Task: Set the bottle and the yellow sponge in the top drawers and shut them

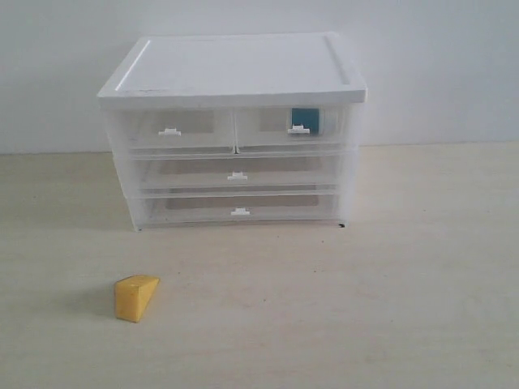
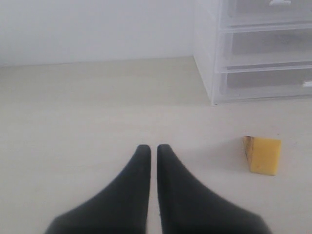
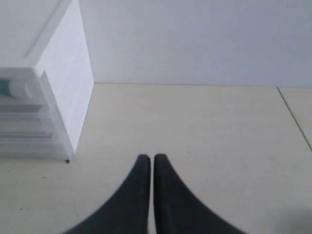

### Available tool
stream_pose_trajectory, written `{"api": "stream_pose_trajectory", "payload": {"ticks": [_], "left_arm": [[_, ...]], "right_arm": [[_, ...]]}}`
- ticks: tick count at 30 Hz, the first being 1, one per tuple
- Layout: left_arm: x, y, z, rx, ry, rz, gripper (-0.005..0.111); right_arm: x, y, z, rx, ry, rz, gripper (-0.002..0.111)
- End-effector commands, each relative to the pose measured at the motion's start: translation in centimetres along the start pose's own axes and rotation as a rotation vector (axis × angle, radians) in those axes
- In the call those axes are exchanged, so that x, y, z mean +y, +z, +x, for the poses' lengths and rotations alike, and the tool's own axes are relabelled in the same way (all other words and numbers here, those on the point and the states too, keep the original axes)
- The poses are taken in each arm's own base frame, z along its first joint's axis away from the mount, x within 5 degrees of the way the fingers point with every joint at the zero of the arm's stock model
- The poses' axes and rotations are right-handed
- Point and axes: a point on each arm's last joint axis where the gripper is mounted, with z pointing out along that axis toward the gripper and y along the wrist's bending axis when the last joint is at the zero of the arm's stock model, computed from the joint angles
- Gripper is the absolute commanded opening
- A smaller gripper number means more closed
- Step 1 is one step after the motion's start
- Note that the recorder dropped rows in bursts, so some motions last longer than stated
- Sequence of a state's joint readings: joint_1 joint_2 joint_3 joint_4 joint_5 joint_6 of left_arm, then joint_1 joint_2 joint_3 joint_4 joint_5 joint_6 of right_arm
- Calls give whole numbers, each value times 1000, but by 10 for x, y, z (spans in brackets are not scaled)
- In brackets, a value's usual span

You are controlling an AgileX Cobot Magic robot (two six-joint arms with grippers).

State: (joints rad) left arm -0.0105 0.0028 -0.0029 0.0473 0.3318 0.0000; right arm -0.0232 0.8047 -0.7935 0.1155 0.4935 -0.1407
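The yellow sponge [image 1: 135,297] lies on the table in front of the cabinet's left corner; it also shows in the left wrist view as the yellow sponge [image 2: 263,154], off to one side of my left gripper [image 2: 153,147], which is shut and empty. Both top drawers [image 1: 233,130] are pushed in. Through the right top drawer's front the bottle [image 1: 307,121] shows as a teal-blue patch; the bottle [image 3: 6,87] shows faintly in the right wrist view too. My right gripper [image 3: 148,158] is shut and empty, over bare table beside the cabinet. Neither gripper appears in the exterior view.
The white-topped cabinet [image 1: 231,69] stands at the back against a pale wall, with two full-width drawers [image 1: 237,190] below, both pushed in. A table seam [image 3: 295,119] runs on the far side of the right gripper.
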Motion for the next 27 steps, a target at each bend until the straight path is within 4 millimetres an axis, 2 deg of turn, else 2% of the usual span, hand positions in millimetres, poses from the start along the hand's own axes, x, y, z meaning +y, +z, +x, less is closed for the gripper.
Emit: {"api": "stream_pose_trajectory", "payload": {"ticks": [1, 8, 15, 27], "left_arm": [[0, 0, 0, -11, -6, 2, 4], [0, 0, 0, -11, -6, 2, 4], [0, 0, 0, -11, -6, 2, 4], [0, 0, 0, -11, -6, 2, 4]], "right_arm": [[1, -8, 28, -30, 4, 8, 0], [4, -22, 77, -32, 19, 7, 0], [5, -36, 114, -136, 37, 17, 0], [9, -43, 157, -284, 17, -18, 0]]}}
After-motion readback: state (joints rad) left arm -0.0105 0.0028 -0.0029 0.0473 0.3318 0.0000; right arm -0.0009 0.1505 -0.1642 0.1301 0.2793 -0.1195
